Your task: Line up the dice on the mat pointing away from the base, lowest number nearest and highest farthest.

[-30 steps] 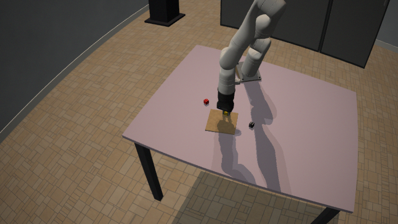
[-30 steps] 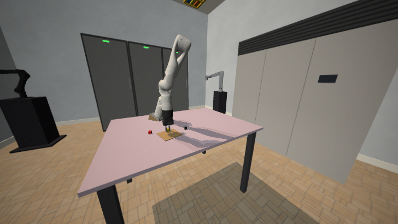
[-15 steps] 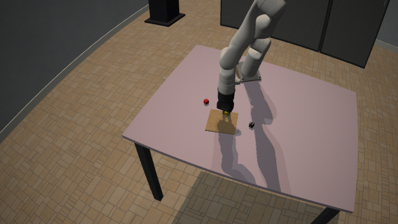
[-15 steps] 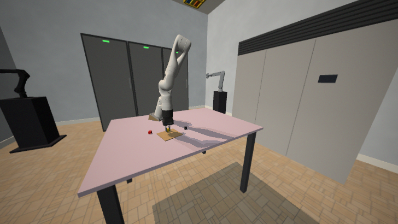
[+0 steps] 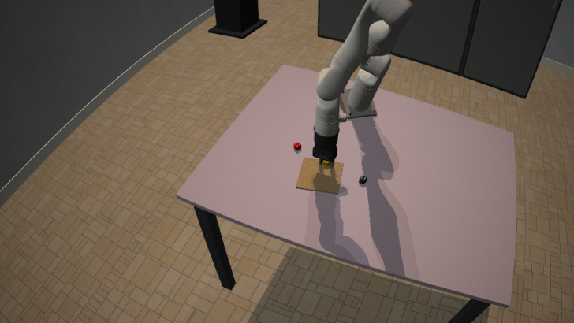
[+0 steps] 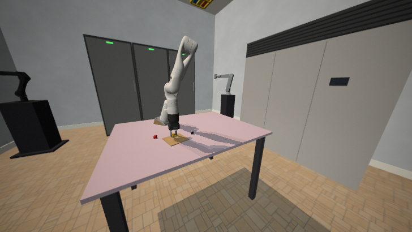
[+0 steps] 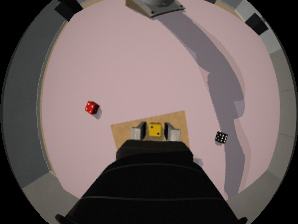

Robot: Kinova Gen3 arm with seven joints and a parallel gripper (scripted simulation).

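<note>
A yellow die [image 5: 326, 162] [image 6: 173, 134] [image 7: 154, 129] sits on the brown mat [image 5: 307, 178] [image 6: 179, 140] [image 7: 120, 135], near the mat's edge closest to the robot's base. My gripper [image 5: 326, 163] [image 6: 173, 134] [image 7: 155, 128] stands straight down over it, fingers open on either side of the die with small gaps. A red die [image 5: 296, 146] [image 6: 154, 136] [image 7: 92, 107] lies on the table left of the mat. A black die [image 5: 363, 180] [image 6: 192, 132] [image 7: 221, 137] lies on the table right of the mat.
The pink table [image 5: 441, 180] [image 6: 138, 161] carries the arm's base plate [image 5: 361, 110] [image 7: 156, 6] at its far side. The arm's shadow falls across the mat and the table's front. Dark cabinets and other robot stands are far off.
</note>
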